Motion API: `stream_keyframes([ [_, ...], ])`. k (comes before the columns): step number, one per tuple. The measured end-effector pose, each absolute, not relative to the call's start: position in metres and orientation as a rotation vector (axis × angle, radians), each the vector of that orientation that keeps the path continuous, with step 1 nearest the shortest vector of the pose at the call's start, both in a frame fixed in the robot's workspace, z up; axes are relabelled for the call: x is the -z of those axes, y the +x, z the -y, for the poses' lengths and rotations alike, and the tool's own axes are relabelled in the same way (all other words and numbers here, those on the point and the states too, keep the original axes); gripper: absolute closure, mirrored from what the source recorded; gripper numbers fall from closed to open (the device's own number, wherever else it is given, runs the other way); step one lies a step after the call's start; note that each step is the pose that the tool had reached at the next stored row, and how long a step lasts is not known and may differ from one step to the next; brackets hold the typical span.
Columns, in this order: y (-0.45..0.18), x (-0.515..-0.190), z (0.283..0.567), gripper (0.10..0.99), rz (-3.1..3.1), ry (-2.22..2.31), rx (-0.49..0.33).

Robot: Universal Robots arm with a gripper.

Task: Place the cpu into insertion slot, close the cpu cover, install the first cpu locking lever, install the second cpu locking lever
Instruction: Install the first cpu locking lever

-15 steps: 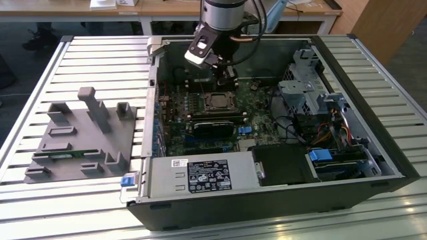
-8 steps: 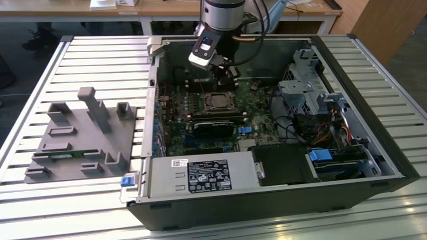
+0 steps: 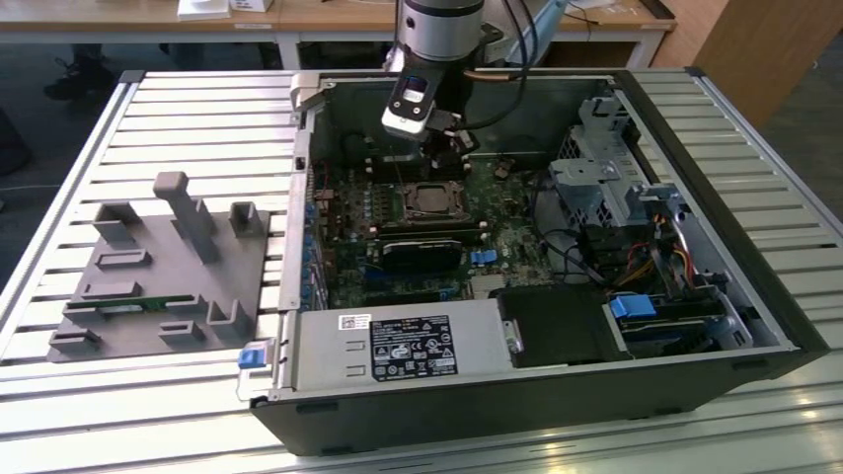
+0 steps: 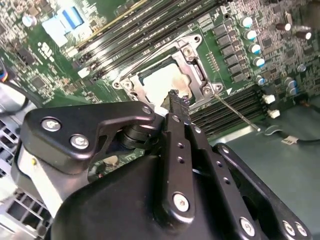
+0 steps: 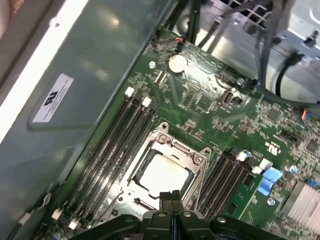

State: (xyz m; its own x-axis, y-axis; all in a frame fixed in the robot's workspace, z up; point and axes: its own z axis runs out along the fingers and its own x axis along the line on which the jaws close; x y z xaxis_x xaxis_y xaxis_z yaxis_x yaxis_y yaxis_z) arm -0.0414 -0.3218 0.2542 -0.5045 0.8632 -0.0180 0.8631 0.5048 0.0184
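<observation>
Silvery metal of the cpu cover (image 5: 182,145) is lying flat over the insertion slot (image 3: 432,200), and its central cut-out is framing the pale cpu (image 5: 162,175), which is sitting seated in the slot in both wrist views. A thin locking lever (image 4: 237,111) is projecting from one corner of the slot across the black memory slots (image 4: 235,102); whether it is latched cannot be told.

The jaws are pressing against each other and gripping nothing. Their fingertips (image 5: 167,199) are hanging just over the edge of the cover; contact with it cannot be confirmed.

In the exterior view the arm (image 3: 441,30) is reaching into the open computer case (image 3: 737,296) from twelve o'clock. The jaws are sitting near the slot, at its twelve o'clock. The green motherboard (image 5: 200,100) is ringing the slot.

The case is resting on the slatted counter (image 3: 197,109). A grey fixture block (image 3: 158,267) is lying beside the case at its nine o'clock.
</observation>
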Motion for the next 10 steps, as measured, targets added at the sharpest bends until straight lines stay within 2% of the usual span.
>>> stream_keyframes([
  [10, -0.0414, -0.2542, 0.3218, 0.980, -2.730, 1.504, -0.011],
])
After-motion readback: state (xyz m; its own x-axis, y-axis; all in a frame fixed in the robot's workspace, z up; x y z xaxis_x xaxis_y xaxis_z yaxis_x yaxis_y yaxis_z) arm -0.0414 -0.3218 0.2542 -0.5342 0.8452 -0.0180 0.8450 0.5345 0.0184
